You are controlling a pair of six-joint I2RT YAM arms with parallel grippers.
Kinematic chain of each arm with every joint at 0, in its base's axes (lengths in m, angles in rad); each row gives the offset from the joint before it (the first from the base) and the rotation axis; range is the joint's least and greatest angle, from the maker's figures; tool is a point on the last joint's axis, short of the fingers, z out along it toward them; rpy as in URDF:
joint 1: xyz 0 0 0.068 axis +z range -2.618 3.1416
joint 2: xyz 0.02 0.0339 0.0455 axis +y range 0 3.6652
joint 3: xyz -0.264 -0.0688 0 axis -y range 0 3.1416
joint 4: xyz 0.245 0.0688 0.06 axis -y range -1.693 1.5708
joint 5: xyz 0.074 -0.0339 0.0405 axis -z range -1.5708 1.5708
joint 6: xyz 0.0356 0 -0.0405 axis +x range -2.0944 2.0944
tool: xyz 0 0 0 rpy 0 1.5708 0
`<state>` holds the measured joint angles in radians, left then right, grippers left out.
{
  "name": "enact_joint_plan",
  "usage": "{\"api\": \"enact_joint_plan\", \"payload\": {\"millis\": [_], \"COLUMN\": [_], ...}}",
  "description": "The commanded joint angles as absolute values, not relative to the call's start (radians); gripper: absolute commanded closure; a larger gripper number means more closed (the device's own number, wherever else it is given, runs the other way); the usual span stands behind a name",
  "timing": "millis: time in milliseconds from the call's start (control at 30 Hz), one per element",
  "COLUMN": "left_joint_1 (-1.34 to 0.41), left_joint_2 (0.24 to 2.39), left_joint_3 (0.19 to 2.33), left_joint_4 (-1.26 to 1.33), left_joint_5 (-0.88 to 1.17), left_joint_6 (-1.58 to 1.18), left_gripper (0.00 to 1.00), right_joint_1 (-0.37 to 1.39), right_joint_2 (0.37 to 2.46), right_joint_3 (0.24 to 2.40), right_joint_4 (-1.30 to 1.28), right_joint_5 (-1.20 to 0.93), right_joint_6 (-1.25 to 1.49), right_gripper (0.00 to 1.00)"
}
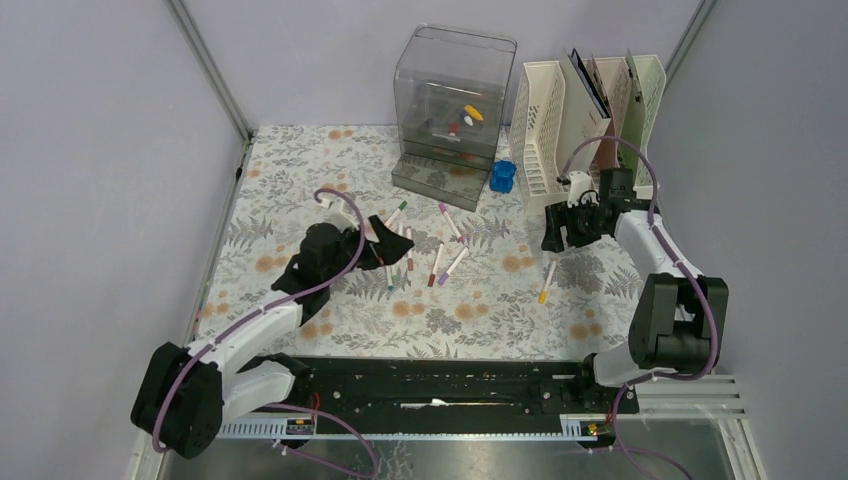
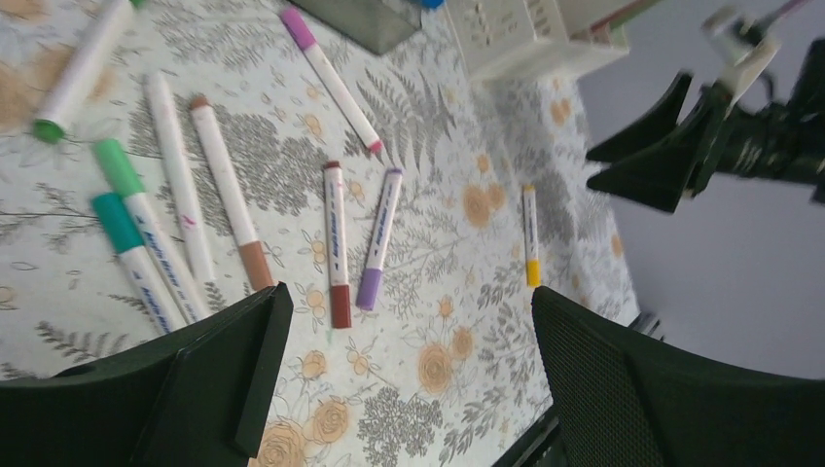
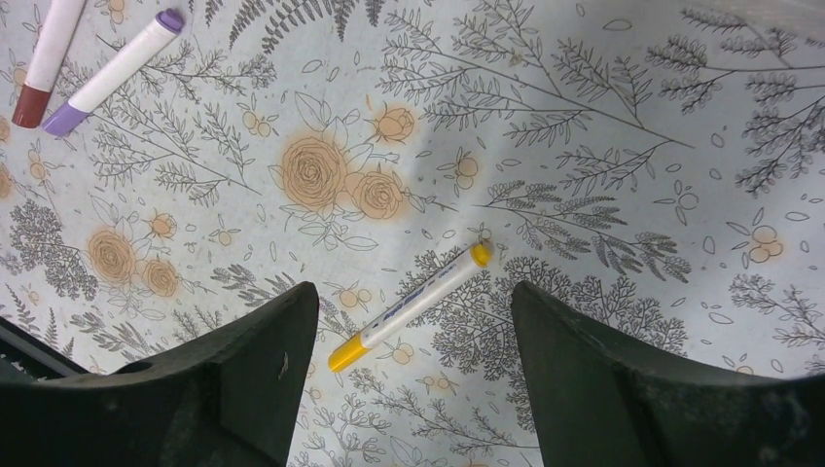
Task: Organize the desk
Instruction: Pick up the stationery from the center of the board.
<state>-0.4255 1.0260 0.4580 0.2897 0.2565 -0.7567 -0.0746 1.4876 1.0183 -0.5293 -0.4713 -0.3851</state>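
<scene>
On the fern-printed cloth desk (image 2: 448, 263) lie slim cylindrical plastic markers (image 2: 336, 243).

The surface (image 1: 480, 300) is a large rectangle lying flat, spread with a white cloth (image 1: 300, 170) printed with grey fern leaves and orange flowers. A black rail (image 1: 450, 382) runs along its edge at 6 o'clock in the top view, the cloth ending just beside it.

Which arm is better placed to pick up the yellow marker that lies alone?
Right. The right hand, open, hangs above the yellow marker; the left hand is over the other markers, farther away.
</scene>
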Motion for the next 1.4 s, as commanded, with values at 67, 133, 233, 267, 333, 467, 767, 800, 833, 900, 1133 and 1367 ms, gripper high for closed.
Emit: {"api": "enact_joint_plan", "payload": {"millis": [67,133,233,267,333,467,767,800,833,900,1133,1367], "left_joint_1": [-0.603,-0.65,-0.709,-0.723,-0.746,-0.762,-0.783,-0.784,-0.785,-0.787,-0.788,-0.797], "left_joint_2": [1.173,1.234,1.321,1.349,1.404,1.501,1.674,1.689,1.702,1.724,1.804,1.862], "left_joint_3": [0.659,0.706,0.776,0.8,0.846,0.908,0.995,1.008,1.014,1.032,1.105,1.146], "left_joint_4": [0.068,0.008,-0.064,-0.082,-0.112,-0.139,-0.186,-0.192,-0.194,-0.195,-0.249,-0.302], "left_joint_5": [0.092,0.02,-0.066,-0.083,-0.114,-0.129,-0.146,-0.148,-0.149,-0.149,-0.187,-0.212], "left_joint_6": [-0.639,-0.634,-0.634,-0.634,-0.633,-0.64,-0.68,-0.683,-0.684,-0.684,-0.681,-0.678], "left_gripper": [0.02,0.03,0.05,0.06,0.07,0.1,0.23,0.24,0.26,0.28,0.52,0.61], "right_joint_1": [-0.04,-0.012,0.051,0.06,0.064,0.119,0.213,0.213,0.213,0.212,0.215,0.215], "right_joint_2": [1.421,1.388,1.33,1.32,1.336,1.408,1.407,1.413,1.414,1.413,1.399,1.397], "right_joint_3": [1.076,1.074,1.033,1.013,0.997,1.041,1.022,1.028,1.031,1.019,0.975,0.973], "right_joint_4": [-0.53,-0.53,-0.53,-0.53,-0.53,-0.53,-0.53,-0.53,-0.53,-0.53,-0.53,-0.53], "right_joint_5": [-0.47,-0.47,-0.47,-0.47,-0.47,-0.47,-0.47,-0.47,-0.47,-0.47,-0.47,-0.47], "right_joint_6": [-0.381,-0.381,-0.381,-0.381,-0.381,-0.381,-0.381,-0.381,-0.381,-0.381,-0.381,-0.381], "right_gripper": [0.21,0.21,0.21,0.21,0.21,0.21,0.21,0.21,0.21,0.21,0.21,0.21]}}
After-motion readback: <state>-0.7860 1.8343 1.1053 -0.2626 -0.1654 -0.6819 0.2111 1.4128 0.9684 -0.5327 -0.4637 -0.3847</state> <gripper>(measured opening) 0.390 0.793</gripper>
